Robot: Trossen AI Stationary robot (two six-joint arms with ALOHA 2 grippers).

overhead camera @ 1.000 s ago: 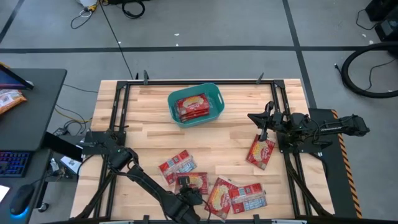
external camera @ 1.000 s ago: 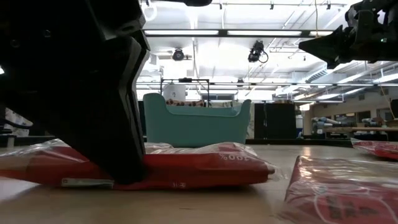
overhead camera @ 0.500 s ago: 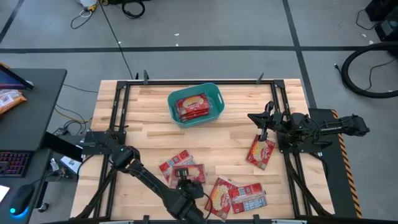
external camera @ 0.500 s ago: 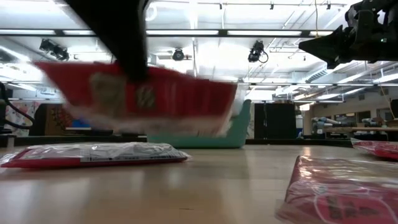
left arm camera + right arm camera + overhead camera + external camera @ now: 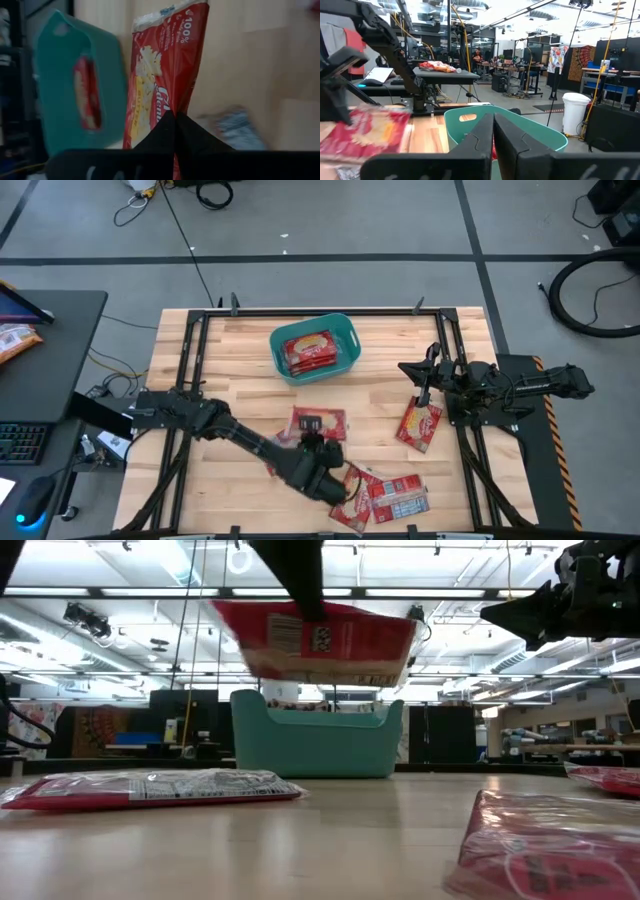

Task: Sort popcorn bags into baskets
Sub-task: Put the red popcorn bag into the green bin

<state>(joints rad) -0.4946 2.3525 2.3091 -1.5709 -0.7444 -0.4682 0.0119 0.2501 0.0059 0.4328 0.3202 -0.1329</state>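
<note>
The teal basket (image 5: 315,348) stands at the far middle of the table (image 5: 390,395) with red bags inside. The left gripper (image 5: 312,439) holds one popcorn bag (image 5: 317,423) in closed fingers, lifted above the table near the basket. The right gripper (image 5: 425,375), closed and empty, waits over the right side.

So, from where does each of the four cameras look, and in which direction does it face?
High view: above the table, facing steeply down at a slant; shows both dark arms, the left gripper lifting a flat red popcorn packet.
Low view: at table-top height, facing level toward the teal-blue plastic tub; the packet hangs above.
Left wrist view: on the left arm, looking past its shut fingers at the packet and tub.
Right wrist view: on the waiting right arm at the table's right edge, facing the tub past its shut fingers.
All four views share the tub.
</note>
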